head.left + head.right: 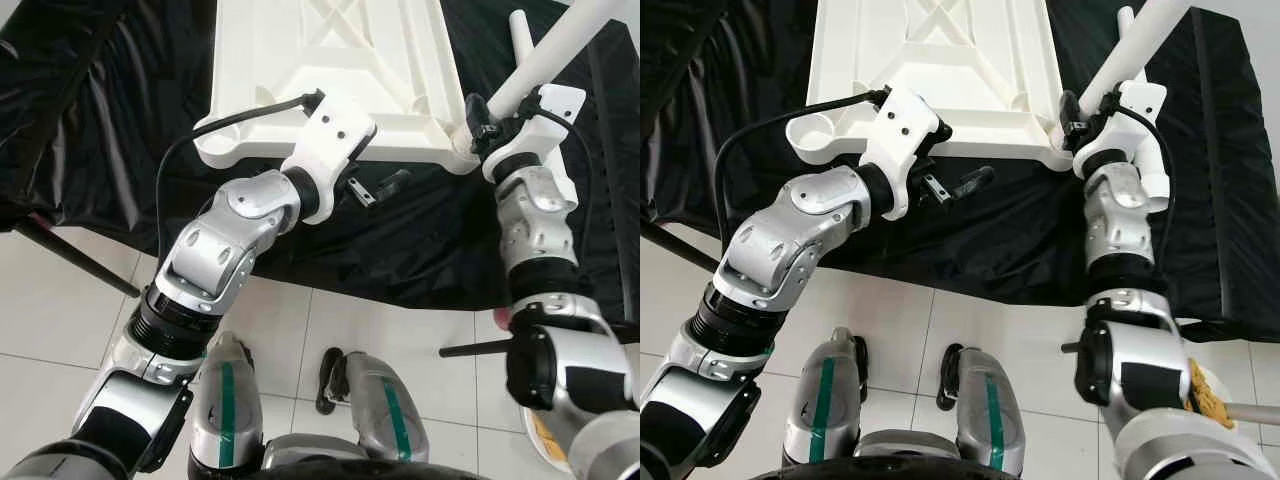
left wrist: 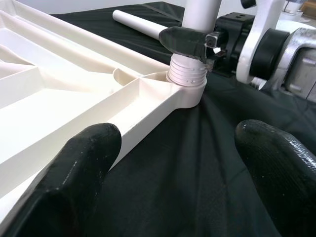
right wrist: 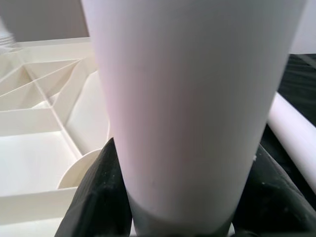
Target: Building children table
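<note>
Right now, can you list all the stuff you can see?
Tabletop: one, white, lying ribbed underside up on the cloth.
Held leg: one, white tube, tilted, its threaded end at the tabletop's near right corner socket.
Spare leg: one, white tube, lying on the cloth beyond that corner.
Cloth: one, black, spread under the tabletop.
Floor: white tiles, below the cloth.
Rods: two, dark, one on the floor at the left, one at the right by the right arm.
Left gripper: one, black fingers open, over the cloth by the tabletop's near edge.
Right gripper: one, black, shut on the held leg.
Robot legs: two, silver with green stripes, on the floor.
</note>
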You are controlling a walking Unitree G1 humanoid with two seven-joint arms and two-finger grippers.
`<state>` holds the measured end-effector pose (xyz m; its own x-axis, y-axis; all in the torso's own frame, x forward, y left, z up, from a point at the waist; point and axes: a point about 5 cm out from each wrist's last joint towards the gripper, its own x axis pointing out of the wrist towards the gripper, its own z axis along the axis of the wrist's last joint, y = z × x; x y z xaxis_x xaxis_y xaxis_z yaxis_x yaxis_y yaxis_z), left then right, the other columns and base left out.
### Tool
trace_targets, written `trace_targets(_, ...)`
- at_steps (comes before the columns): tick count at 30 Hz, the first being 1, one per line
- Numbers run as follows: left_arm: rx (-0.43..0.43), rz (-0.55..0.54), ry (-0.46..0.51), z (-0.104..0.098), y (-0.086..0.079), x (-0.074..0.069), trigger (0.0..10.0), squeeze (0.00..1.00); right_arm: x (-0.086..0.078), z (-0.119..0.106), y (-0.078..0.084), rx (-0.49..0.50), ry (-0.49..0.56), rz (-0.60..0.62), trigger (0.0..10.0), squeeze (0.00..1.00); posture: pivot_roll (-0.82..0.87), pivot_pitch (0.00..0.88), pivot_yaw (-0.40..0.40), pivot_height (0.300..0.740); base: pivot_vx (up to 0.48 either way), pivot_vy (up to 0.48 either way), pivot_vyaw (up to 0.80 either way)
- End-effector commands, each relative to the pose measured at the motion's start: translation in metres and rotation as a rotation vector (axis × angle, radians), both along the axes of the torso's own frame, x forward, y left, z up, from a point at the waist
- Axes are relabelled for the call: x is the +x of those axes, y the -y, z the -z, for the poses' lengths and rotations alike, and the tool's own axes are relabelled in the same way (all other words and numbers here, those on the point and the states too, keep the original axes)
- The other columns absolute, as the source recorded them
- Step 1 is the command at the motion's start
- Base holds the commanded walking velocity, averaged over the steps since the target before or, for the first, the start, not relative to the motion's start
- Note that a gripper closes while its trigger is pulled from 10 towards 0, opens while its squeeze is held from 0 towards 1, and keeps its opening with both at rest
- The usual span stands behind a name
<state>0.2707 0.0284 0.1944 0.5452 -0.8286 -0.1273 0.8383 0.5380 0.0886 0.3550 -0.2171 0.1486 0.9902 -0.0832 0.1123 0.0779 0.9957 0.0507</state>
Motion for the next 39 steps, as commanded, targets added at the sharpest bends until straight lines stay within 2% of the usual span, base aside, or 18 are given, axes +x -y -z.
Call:
trace_targets(1, -0.003, 0.023, -0.002, -0.001, 0.004, -0.005, 10.0, 0.0, -0.01, 0.025, 0.008, -0.009, -0.112, 0.105, 0.0, 0.0, 0.13, 0.078, -0.102, 0.74, 0.0, 0.0, 0.0)
trace_targets(2, -0.003, 0.021, -0.002, -0.001, 0.004, -0.004, 10.0, 0.0, -0.011, 0.027, 0.005, -0.02, -0.128, 0.167, 0.0, 0.0, 0.14, 0.08, -0.105, 0.74, 0.0, 0.0, 0.0)
trace_targets(4, -0.004, 0.019, -0.002, -0.001, 0.004, -0.004, 10.0, 0.0, -0.012, 0.029, 0.001, -0.006, -0.144, 0.208, 0.0, 0.0, 0.14, 0.08, -0.107, 0.74, 0.0, 0.0, 0.0)
trace_targets(10, -0.006, 0.017, -0.002, -0.001, 0.004, -0.003, 10.0, 0.0, -0.014, 0.032, -0.004, 0.009, -0.166, 0.278, 0.0, 0.0, 0.14, 0.081, -0.106, 0.74, 0.0, 0.0, 0.0)
trace_targets(14, -0.01, 0.019, -0.002, -0.002, 0.005, -0.003, 10.0, 0.0, -0.016, 0.03, -0.016, 0.029, -0.17, 0.435, 0.0, 0.0, 0.14, 0.083, -0.101, 0.74, 0.0, 0.0, 0.0)
trace_targets(16, -0.01, 0.019, -0.002, -0.002, 0.005, -0.003, 10.0, 0.0, -0.016, 0.03, -0.016, 0.029, -0.17, 0.435, 0.0, 0.0, 0.14, 0.083, -0.101, 0.74, 0.0, 0.0, 0.0)
trace_targets(17, -0.01, 0.021, -0.002, -0.002, 0.006, -0.004, 10.0, 0.0, -0.015, 0.029, -0.022, 0.042, -0.176, 0.443, 0.0, 0.0, 0.14, 0.083, -0.1, 0.74, 0.0, 0.0, 0.0)
trace_targets(20, -0.01, 0.021, -0.002, -0.002, 0.006, -0.004, 10.0, 0.0, -0.015, 0.029, -0.026, 0.05, -0.183, 0.444, 0.0, 0.0, 0.14, 0.083, -0.1, 0.74, 0.0, 0.0, 0.0)
trace_targets(21, -0.01, 0.021, -0.003, -0.002, 0.006, -0.004, 10.0, 0.0, -0.014, 0.028, -0.03, 0.059, -0.186, 0.437, 2.2, 0.0, 0.14, 0.083, -0.099, 0.74, 0.0, 0.0, 0.0)
trace_targets(23, -0.01, 0.021, -0.003, -0.002, 0.006, -0.004, 10.0, 0.0, -0.014, 0.028, -0.03, 0.059, -0.186, 0.437, 2.2, 0.0, 0.14, 0.083, -0.099, 0.74, 0.0, 0.0, 0.0)
trace_targets(24, -0.011, 0.02, -0.004, -0.002, 0.005, -0.003, 10.0, 0.0, -0.012, 0.026, -0.033, 0.07, -0.184, 0.423, 7.3, 0.0, 0.14, 0.085, -0.099, 0.74, 0.0, 0.0, 0.0)
trace_targets(25, -0.011, 0.017, -0.005, -0.002, 0.005, -0.003, 10.0, 0.0, -0.01, 0.022, -0.037, 0.074, -0.165, 0.381, 10.0, 0.0, 0.14, 0.085, -0.097, 0.74, 0.0, 0.0, 0.0)
trace_targets(28, -0.011, 0.016, -0.005, -0.002, 0.005, -0.003, 10.0, 0.0, -0.01, 0.02, -0.04, 0.091, -0.153, 0.333, 10.0, 0.0, 0.14, 0.085, -0.097, 0.74, 0.0, 0.0, 0.0)
trace_targets(29, -0.011, 0.016, -0.005, -0.001, 0.005, -0.003, 10.0, 0.0, -0.01, 0.019, -0.04, 0.097, -0.145, 0.333, 10.0, 1.0, 0.13, 0.085, -0.097, 0.74, 0.0, 0.0, 0.0)
trace_targets(37, 0.0, 0.017, -0.006, 0.002, 0.004, -0.002, 10.0, 0.0, -0.012, 0.014, -0.042, 0.106, -0.103, 0.278, 10.0, 1.0, 0.13, 0.084, -0.096, 0.74, 0.0, 0.0, 0.0)
trace_targets(39, 0.003, 0.018, -0.006, 0.002, 0.004, -0.001, 10.0, 0.0, -0.011, 0.012, -0.044, 0.106, -0.089, 0.224, 10.0, 1.0, 0.12, 0.085, -0.096, 0.74, 0.0, 0.0, 0.0)
